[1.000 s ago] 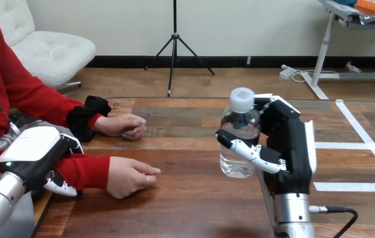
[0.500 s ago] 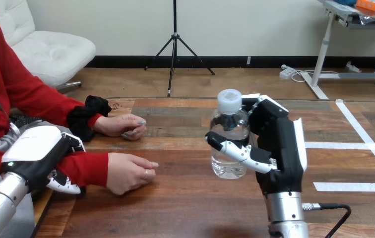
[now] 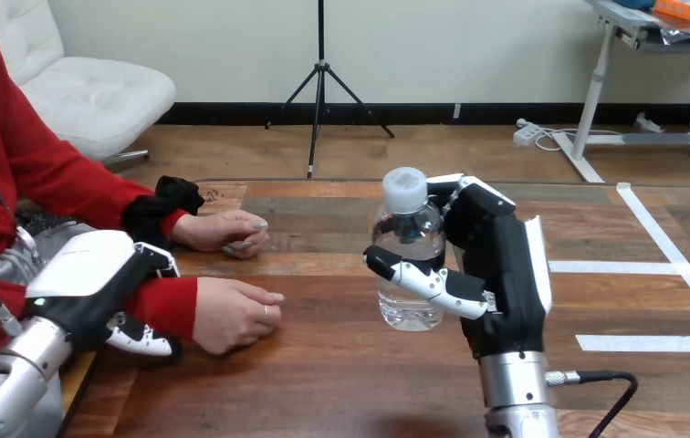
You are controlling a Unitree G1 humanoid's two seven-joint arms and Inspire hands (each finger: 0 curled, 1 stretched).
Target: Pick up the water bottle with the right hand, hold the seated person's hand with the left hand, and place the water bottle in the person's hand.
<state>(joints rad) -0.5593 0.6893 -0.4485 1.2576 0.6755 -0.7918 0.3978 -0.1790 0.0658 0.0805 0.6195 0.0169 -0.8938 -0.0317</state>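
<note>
In the head view we see our right hand clasped round the water bottle, which stands upright over the middle of the table. Our left hand is at the left, fingers curled round the person's red-sleeved wrist. The person's nearer hand lies knuckles up on the wood, well apart from the bottle.

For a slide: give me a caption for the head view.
Right hand holds the bottle upright; left hand wraps the person's wrist.
</note>
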